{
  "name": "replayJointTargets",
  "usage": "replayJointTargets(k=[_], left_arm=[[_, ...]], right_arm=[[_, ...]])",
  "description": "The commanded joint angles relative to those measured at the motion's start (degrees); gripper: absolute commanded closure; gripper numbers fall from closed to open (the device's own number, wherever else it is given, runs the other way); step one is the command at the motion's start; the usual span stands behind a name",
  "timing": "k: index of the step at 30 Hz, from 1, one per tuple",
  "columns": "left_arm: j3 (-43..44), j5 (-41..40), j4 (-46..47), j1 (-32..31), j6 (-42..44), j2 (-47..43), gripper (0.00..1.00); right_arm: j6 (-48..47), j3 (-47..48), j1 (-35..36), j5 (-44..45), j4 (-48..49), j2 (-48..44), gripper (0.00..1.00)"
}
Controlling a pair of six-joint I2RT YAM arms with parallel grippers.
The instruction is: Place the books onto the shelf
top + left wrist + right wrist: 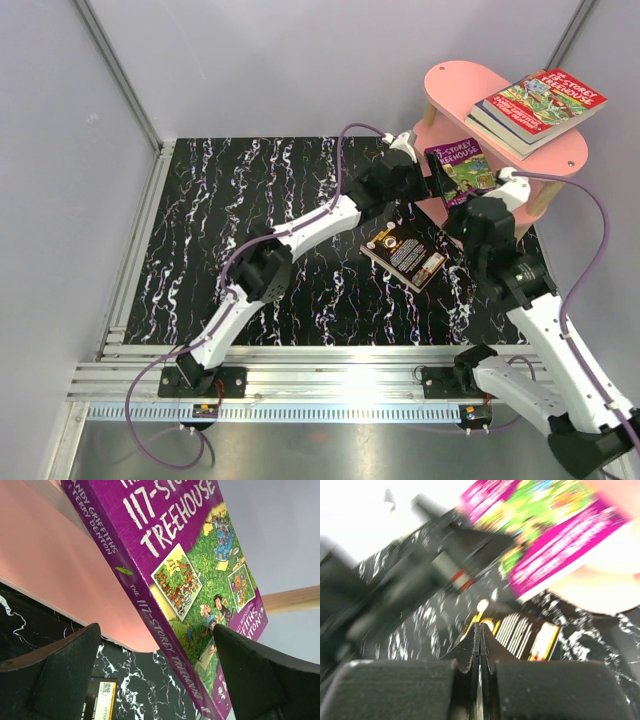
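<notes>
Left fingers [65,675] astride purple book [190,570], shelf [50,570] behind

- At two o'clock on the marbled table [250,200]: pink shelf [450,80], red book [545,98] topping its stack.
- On shelf's lower board: tilted purple book [462,170], beside left gripper [432,178].
- At purple book's seven o'clock: black book [405,255], flat.

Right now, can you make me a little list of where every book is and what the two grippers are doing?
shelf: pink, far right of the table
red Treehouse book: top of the stack on the shelf's top board
purple 117-Storey Treehouse book: tilted on the shelf's lower board, between the left gripper's fingers
black book: flat on the table
left gripper: open
right gripper: shut, holding nothing
</notes>
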Motion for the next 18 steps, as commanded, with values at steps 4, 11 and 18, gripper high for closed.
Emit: replayJointTargets(k=[4, 11, 18], left_arm=[[-2.82, 4.54, -1.43, 1.09, 2.38, -6.67, 0.01], [-3.53, 4.89, -0.19, 2.05, 1.94, -8.00, 0.01], [-1.69, 5.15, 1.04, 2.14, 1.41, -7.30, 0.01]], right_arm=[[-1.07, -2.72, -13.97, -14.17, 8.66, 3.31, 1.00], [-0.72, -4.31, -13.98, -17.09, 11.66, 4.99, 1.00], [-0.98, -2.99, -14.07, -17.00, 10.96, 5.97, 1.00]])
